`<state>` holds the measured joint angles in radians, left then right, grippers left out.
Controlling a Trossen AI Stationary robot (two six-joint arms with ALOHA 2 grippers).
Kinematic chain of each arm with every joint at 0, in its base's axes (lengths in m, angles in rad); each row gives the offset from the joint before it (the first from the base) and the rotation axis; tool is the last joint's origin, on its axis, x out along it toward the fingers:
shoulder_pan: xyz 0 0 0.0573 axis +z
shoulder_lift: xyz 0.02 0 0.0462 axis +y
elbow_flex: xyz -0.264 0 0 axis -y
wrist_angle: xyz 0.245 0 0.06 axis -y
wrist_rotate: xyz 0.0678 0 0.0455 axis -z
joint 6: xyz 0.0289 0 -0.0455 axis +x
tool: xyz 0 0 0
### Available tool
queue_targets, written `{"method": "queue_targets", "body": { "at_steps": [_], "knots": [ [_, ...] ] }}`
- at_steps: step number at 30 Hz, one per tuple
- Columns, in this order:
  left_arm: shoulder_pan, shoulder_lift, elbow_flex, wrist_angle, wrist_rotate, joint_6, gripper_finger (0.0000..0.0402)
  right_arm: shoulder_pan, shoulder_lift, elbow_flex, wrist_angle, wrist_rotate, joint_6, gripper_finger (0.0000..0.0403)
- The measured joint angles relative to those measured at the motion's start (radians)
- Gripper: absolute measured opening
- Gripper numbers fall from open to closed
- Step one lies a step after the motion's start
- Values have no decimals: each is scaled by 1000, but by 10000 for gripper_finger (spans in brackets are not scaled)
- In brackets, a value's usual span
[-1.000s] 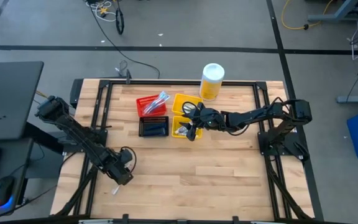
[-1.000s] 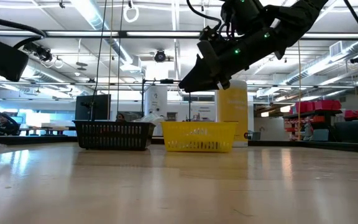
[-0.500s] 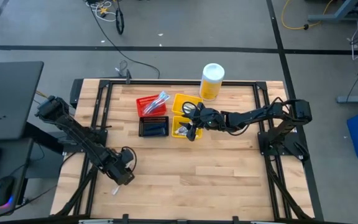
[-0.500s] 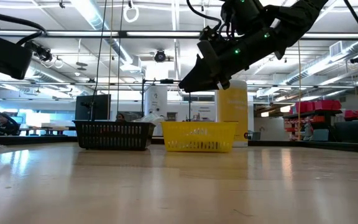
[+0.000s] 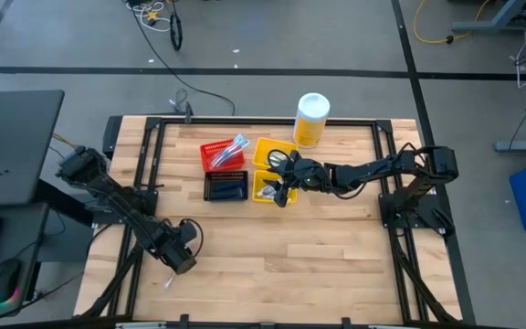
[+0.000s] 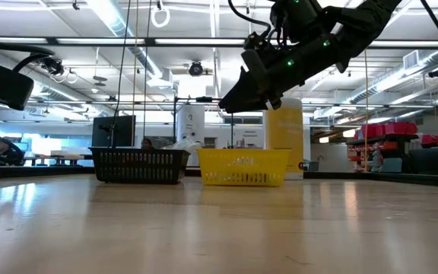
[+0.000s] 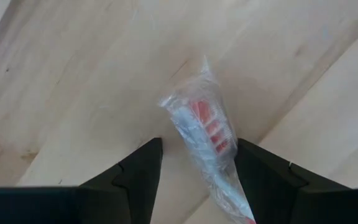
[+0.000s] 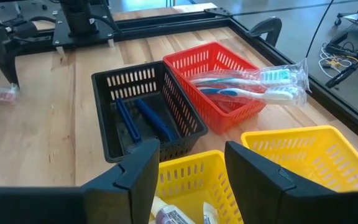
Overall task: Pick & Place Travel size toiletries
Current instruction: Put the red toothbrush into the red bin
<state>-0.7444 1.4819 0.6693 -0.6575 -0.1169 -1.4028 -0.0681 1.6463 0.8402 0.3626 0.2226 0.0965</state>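
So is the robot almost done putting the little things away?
Nearly. Toothbrushes lie in the red bin, razors in the black bin. The open left gripper straddles a wrapped toothbrush lying on the table. The open right gripper waits over a yellow bin.

Red, black and yellow bins on pale wood

The surface [image 5: 272,238] is light, grained wood inside a black frame. A red bin [image 8: 219,81] holds blue-and-white toothbrushes [image 8: 247,87] in clear wrap; the black bin [image 8: 145,112] holds dark blue razors [image 8: 154,119]. Two bins [image 5: 270,172] are yellow, as is the white-capped bottle [image 5: 310,121]. A red-and-white toothbrush [image 7: 204,140] lies in clear wrap between the black fingers of the left tool [image 7: 197,171].
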Motion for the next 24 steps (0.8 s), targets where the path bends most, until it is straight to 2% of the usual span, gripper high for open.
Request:
{"method": "queue_targets", "body": {
  "at_steps": [6,13,17,20,24],
  "knots": [
    [0,1,-2,0,-1,2,200,0,0,0,1,2,0,188],
    [-1,1,-4,-4,-39,-48,123,0,0,0,1,2,0,188],
    [0,1,-3,1,-56,-76,94,0,0,0,1,2,0,192],
    [0,6,19,-7,-87,-86,90,0,0,0,1,1,0,191],
    [3,6,71,2,-205,-41,103,0,0,0,0,1,0,187]
  ]
}}
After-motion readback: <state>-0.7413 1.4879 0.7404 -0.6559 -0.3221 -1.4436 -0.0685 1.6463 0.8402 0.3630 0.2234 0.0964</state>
